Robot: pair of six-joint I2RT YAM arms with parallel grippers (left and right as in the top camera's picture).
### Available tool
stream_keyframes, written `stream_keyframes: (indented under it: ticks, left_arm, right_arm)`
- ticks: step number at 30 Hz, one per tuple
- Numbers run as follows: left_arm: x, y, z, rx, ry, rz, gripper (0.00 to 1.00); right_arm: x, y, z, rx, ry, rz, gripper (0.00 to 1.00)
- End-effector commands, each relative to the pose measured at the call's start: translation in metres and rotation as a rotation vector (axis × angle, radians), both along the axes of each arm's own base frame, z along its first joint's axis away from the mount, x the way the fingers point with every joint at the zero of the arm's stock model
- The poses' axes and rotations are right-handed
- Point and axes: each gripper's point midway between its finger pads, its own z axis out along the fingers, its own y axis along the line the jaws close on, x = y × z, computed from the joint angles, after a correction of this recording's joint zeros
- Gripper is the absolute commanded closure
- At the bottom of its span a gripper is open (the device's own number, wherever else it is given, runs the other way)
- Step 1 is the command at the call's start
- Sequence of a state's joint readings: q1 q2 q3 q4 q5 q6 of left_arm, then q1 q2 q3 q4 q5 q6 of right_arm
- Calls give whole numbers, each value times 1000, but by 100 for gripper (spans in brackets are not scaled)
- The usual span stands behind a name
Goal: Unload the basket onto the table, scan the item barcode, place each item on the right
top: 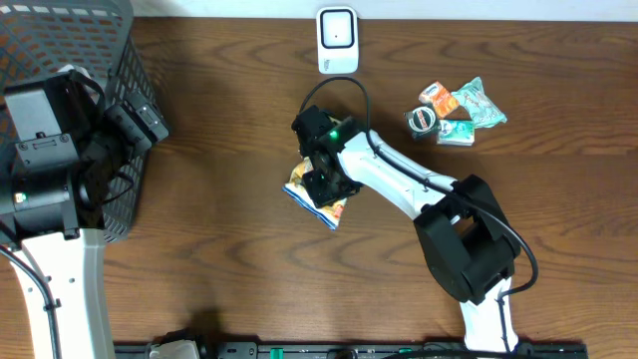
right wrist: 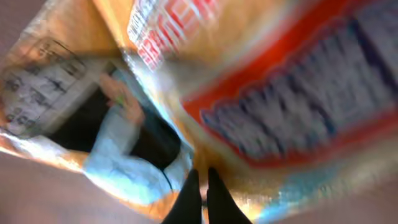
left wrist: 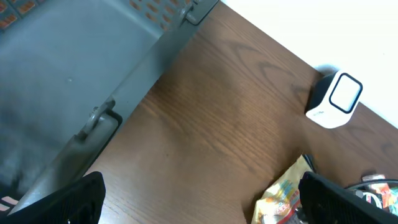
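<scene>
Overhead, the snack packet (top: 329, 209) sits mid-tabletop (top: 219, 199) directly under my right fingers (top: 324, 175). The white barcode scanner (top: 337, 40) stands well apart at the far edge, and a heap of other small goods (top: 457, 112) lies off to the right.

On the right wrist view the packet (right wrist: 261, 93) fills nearly everything, blurred, with red lettering and a printed panel. My right fingers (right wrist: 191, 202) are pressed flat together, their dark tips meeting right at its film. I judge they have nothing between them, though the blur keeps me from being sure.

This is a light, crinkly pouch: soft and glossy, so likely to slip, and it will flop or twist from a single pinch. Its contents are probably brittle, so I would not squeeze the belly. The sealed seam or a corner is the sound place to hold, since it is flat, stiff and clear of the printed faces. I cannot pick out the barcode in the blur, so I cannot say which face should turn toward the scanner.

My left fingers (left wrist: 68, 202) are spread wide and hold nothing, beside the grey basket (left wrist: 74, 68). From there the packet (left wrist: 283, 196) and scanner (left wrist: 336, 99) both show across the wood.
</scene>
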State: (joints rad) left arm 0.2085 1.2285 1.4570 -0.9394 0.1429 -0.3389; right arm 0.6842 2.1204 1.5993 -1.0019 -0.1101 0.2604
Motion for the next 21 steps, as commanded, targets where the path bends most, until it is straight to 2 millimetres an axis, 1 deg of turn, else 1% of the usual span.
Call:
stream_keyframes:
  ticks: [1, 4, 6, 8, 10, 11, 12, 13, 14, 15, 16, 18, 21]
  left_arm:
    - [-1, 3, 0, 15, 4, 2, 2]
    - [-1, 3, 0, 15, 4, 2, 2]
    - [-1, 3, 0, 16, 4, 2, 2]
    - [-1, 3, 0, 15, 4, 2, 2]
    - [-1, 3, 0, 15, 4, 2, 2]
    - [-1, 3, 0, 15, 4, 2, 2]
    - [-1, 3, 0, 15, 4, 2, 2]
    - [-1, 3, 0, 15, 4, 2, 2]
    - [-1, 3, 0, 15, 4, 2, 2]
    - [-1, 3, 0, 15, 4, 2, 2]
    - [-1, 3, 0, 15, 4, 2, 2]
    - [-1, 3, 0, 15, 4, 2, 2]
    - [-1, 3, 0, 15, 4, 2, 2]
  right_arm:
    - [42, -15, 76, 3, -217, -67, 99]
    - [76, -32, 113, -29, -413, -126, 99]
    - [94, -36, 127, -20, -504, -161, 99]
    - [106, -36, 132, -1, -546, -182, 99]
    - [118, -37, 129, 12, -569, -202, 99]
    - [124, -38, 123, 12, -571, -210, 99]
    - [128, -38, 112, 10, -559, -215, 99]
    - [130, -37, 104, 12, -545, -213, 99]
    - [130, -33, 91, 17, -518, -206, 99]
    - [129, -28, 76, 25, -484, -195, 99]
    - [128, -24, 67, 32, -462, -188, 99]
    - [122, -16, 33, 40, -378, -169, 99]
    - [112, -13, -8, 25, -284, -153, 99]
